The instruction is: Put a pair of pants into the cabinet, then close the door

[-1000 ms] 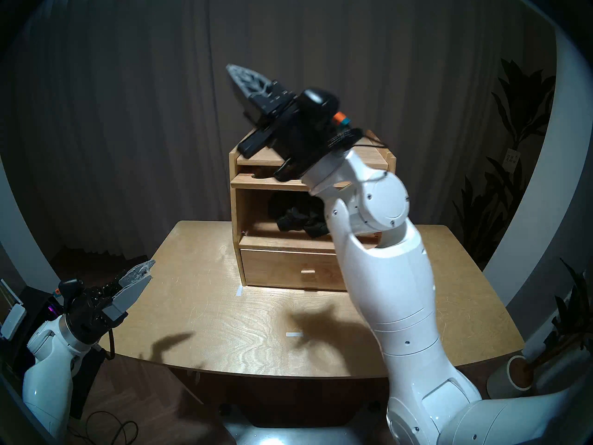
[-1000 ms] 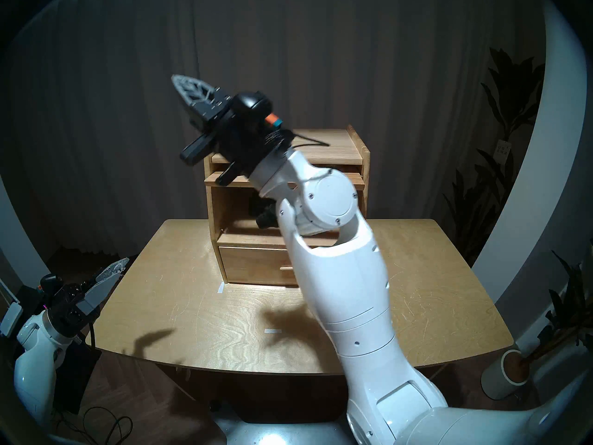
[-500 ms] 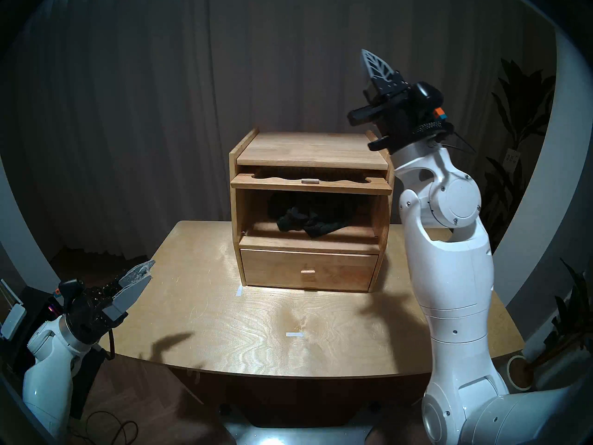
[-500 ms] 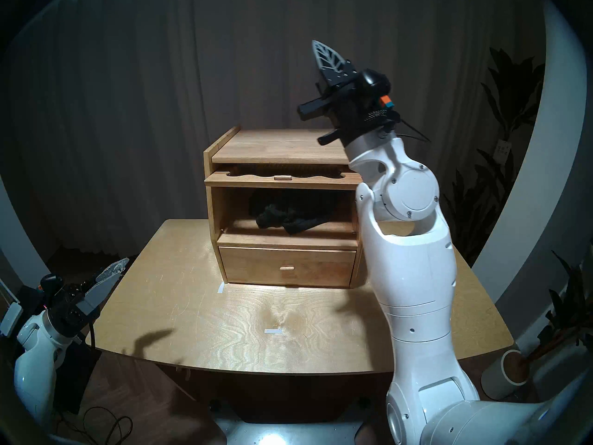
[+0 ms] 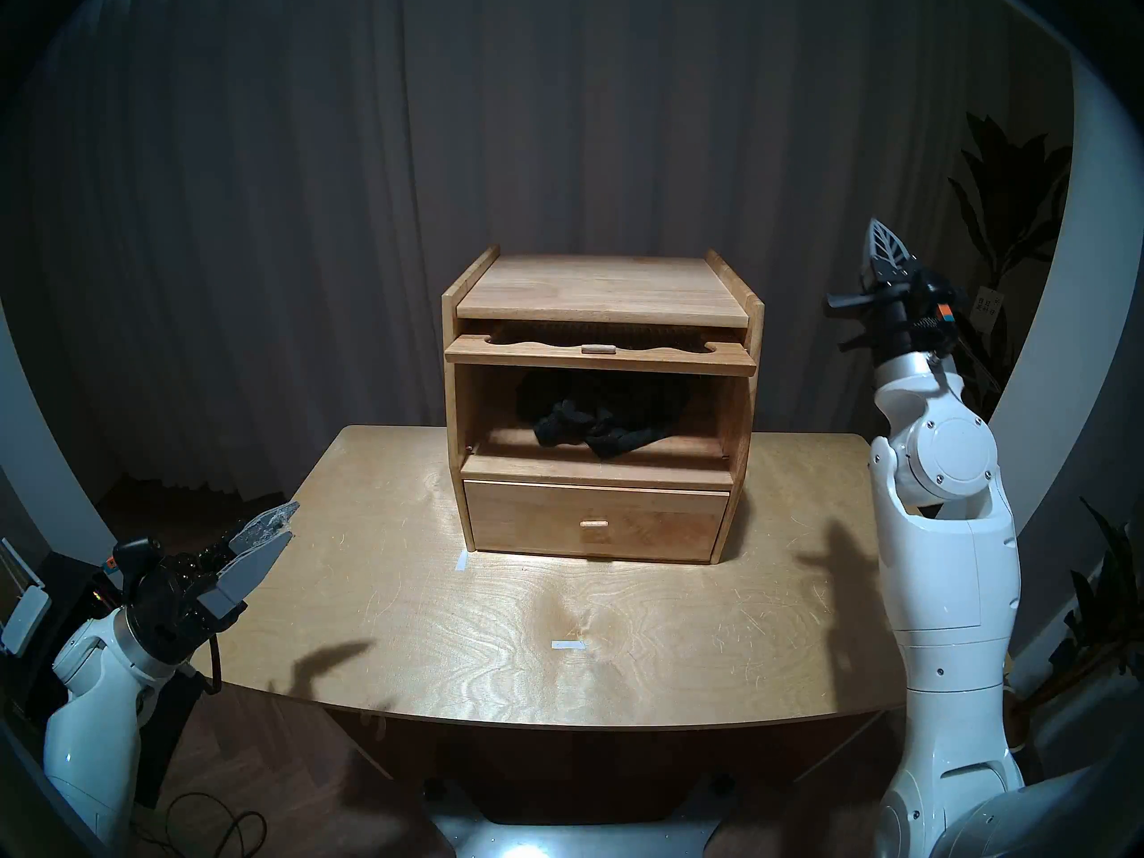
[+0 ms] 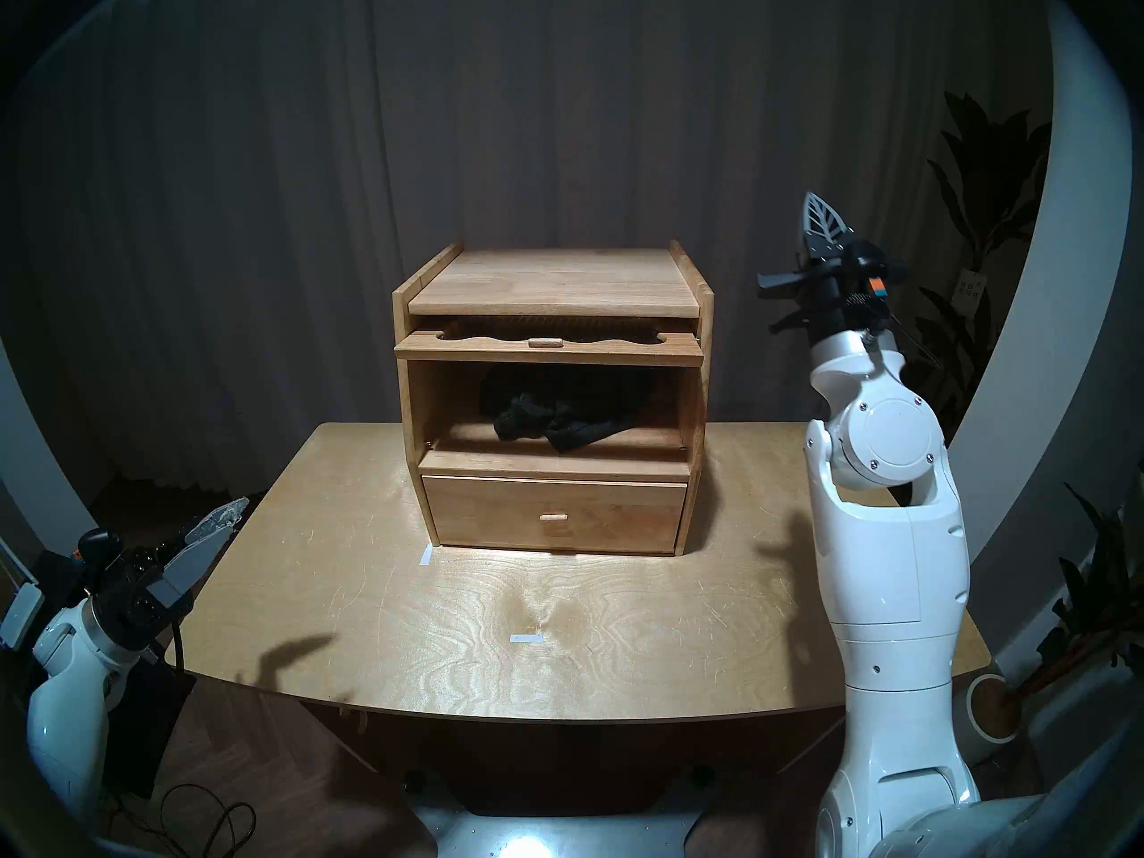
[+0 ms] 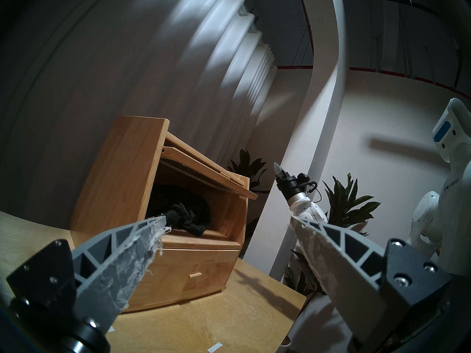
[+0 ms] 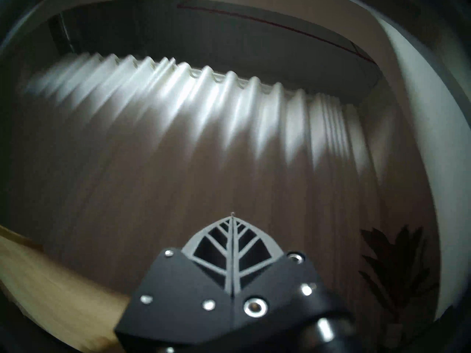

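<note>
The pair of pants [image 5: 594, 426], a crumpled black soft fabric garment, already lies inside the boxy light-wood cabinet [image 5: 597, 405], at twelve o'clock on the table [image 5: 557, 621]. The light-wood door [image 5: 600, 358] is lifted flat above the opening. We should bring the closed, empty right pincer [image 5: 884, 250] from three o'clock onto its front edge and lower it slowly. The left pincer [image 5: 263, 538] rests open at eight o'clock.

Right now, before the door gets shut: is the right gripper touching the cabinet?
Apart. The head stereo left view shows the right gripper raised beside the cabinet, with curtain between them.
</note>
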Controlling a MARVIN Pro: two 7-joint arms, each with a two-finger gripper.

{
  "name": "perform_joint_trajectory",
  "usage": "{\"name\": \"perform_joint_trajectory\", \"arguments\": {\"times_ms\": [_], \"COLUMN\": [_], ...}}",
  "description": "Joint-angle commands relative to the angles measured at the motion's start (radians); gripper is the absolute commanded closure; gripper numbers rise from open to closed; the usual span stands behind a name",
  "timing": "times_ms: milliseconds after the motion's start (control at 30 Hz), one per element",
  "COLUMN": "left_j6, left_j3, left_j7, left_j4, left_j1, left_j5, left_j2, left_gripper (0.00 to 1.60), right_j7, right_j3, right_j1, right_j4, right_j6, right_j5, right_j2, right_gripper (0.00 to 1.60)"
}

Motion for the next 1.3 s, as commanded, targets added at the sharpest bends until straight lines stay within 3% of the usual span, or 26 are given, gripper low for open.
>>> {"name": "perform_joint_trajectory", "arguments": {"times_ms": [0,100,200,333,500,533,567,700,767,1267], "left_j6": [0.000,0.000,0.001,0.001,0.003,0.003,0.003,-0.018,-0.087,-0.319], "left_j3": [-0.003,-0.004,-0.005,-0.006,-0.008,-0.008,-0.008,-0.011,-0.031,-0.101], "left_j7": [-0.003,-0.003,-0.003,-0.002,0.000,0.000,0.000,-0.010,-0.006,0.029], "left_j4": [-0.011,-0.013,-0.014,-0.016,-0.020,-0.020,-0.020,-0.023,-0.059,-0.300], "left_j1": [-0.002,-0.001,-0.001,0.001,0.004,0.004,0.004,0.002,0.011,-0.098], "left_j5": [-0.002,-0.003,-0.003,-0.004,-0.004,-0.004,-0.004,0.011,0.086,0.481], "left_j2": [0.002,0.002,0.001,0.001,0.000,0.000,0.000,0.002,0.018,0.179], "left_gripper": [0.00,0.00,0.00,0.00,0.00,0.00,0.00,0.00,0.00,0.00], "right_j7": [-0.083,-0.073,-0.050,-0.026,-0.047,-0.054,-0.057,-0.066,-0.070,-0.036], "right_j3": [0.144,0.118,0.081,0.024,0.017,0.019,0.025,0.028,0.022,-0.107], "right_j1": [-0.130,-0.151,-0.184,-0.195,-0.175,-0.174,-0.173,-0.175,-0.173,-0.192], "right_j4": [0.019,0.056,0.072,0.098,0.134,0.137,0.139,0.135,0.141,0.234], "right_j6": [0.011,0.018,0.004,-0.013,-0.003,-0.004,-0.004,0.013,0.018,0.027], "right_j5": [-0.006,0.028,0.053,0.062,0.057,0.054,0.068,0.065,0.064,0.079], "right_j2": [-0.042,-0.107,-0.125,-0.117,-0.119,-0.120,-0.127,-0.128,-0.129,-0.183], "right_gripper": [1.60,1.60,1.60,1.60,1.60,0.40,0.00,0.00,0.00,0.00]}}
